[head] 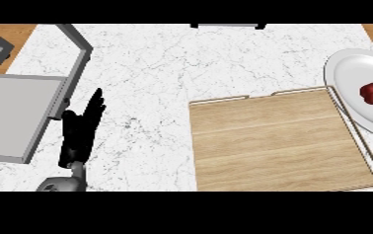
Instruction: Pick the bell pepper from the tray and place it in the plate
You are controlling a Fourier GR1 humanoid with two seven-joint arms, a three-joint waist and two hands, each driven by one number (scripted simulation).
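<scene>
At the tabletop's left edge you had a grey panel with a raised rim (29, 109), running from the far-left corner down toward the near edge. Just to its right, close to the near-left corner, you would have seen the left robot hand (79, 129) at the end of its grey forearm. It was open, its black fingers straight and pointing toward the far edge, and it held nothing. It stood beside the panel's rim and rested there, well apart from the task's things.

Past it, the white marbled tabletop (182, 65) stretched bare across the middle, with a small dark fitting (227, 25) at the far edge.

Further right, the wooden tray (277, 144) lay flat along the near edge and reached almost to the near-right corner, its thin rim raised along the far and right sides.

At the tabletop's right edge sat the white plate (346, 75), partly cut off by the view. It was right against the tray's far-right corner, though you could not have told whether the two touched. The bell pepper (366, 94), dark red, lay on the plate at the very right of the view, only partly visible and outside the tray.
</scene>
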